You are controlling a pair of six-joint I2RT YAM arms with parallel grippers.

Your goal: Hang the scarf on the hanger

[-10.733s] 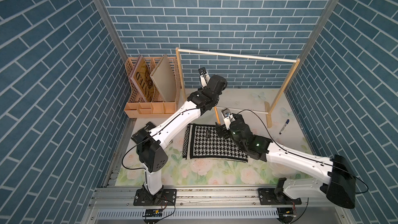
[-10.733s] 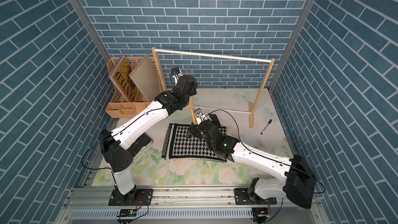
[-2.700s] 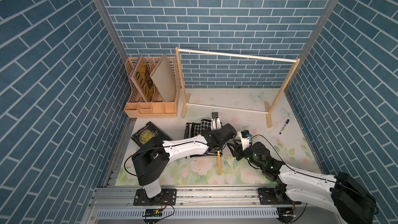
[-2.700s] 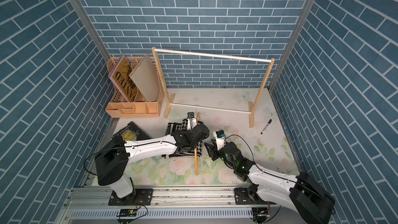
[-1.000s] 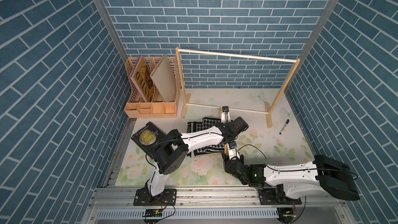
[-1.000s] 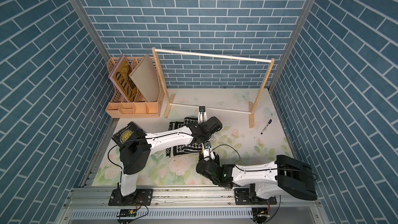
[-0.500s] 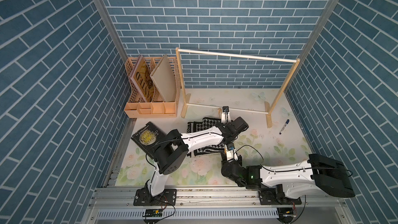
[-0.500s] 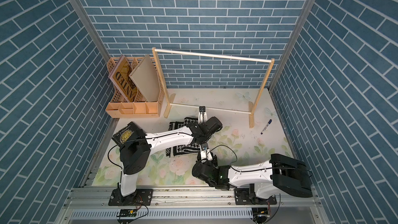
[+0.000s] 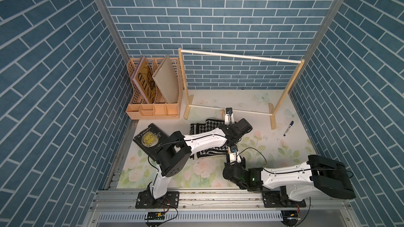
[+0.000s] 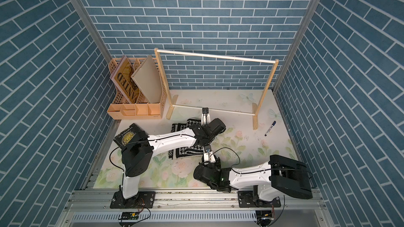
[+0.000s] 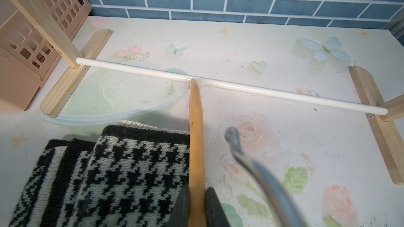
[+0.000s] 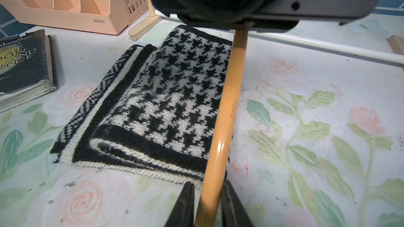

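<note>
scarf (image 12: 166,97) on table (image 9: 251,101) before rack (image 9: 238,55), hanger (image 12: 227,110) along scarf's right edge, book (image 9: 150,140) left of scarf

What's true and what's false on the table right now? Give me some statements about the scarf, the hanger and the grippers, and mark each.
1. The scarf hangs over the hanger. False: it lies folded on the table, the hanger along its edge.
2. The left gripper is shut on the hanger. True.
3. The book lies open. False: it lies shut, cover up.
4. The right gripper has its jaws either side of the hanger. True.
5. A pen lies on the table. True.
</note>
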